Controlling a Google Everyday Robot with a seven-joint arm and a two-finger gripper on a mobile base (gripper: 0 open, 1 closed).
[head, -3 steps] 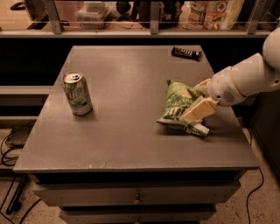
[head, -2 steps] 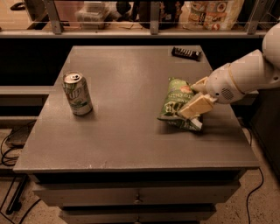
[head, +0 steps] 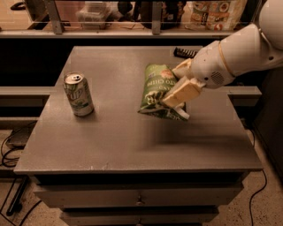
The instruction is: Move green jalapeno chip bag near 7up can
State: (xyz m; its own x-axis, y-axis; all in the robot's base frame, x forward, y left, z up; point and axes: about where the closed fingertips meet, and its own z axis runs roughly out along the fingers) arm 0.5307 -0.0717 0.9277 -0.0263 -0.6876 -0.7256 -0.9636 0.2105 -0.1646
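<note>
- One gripper [head: 180,92], at the end of the single white arm [head: 234,53] reaching in from the right, is over the right half of the worktop [head: 124,141].
- The gripper is clamped on the right edge of the one green jalapeno chip bag [head: 155,88].
- The bag hangs tilted, its printed face towards the camera. It looks to be raised off the worktop, and a soft shadow lies on the surface below it.
- One 7up can [head: 78,94] stands upright on the left side of the worktop, well apart from the bag.
- One small black wrapped snack bar lies flat near the far right corner, behind the arm.
- Pale packages [head: 216,13] sit on the back shelf.
- A drawer front [head: 132,196] shows below the worktop's front edge.
</note>
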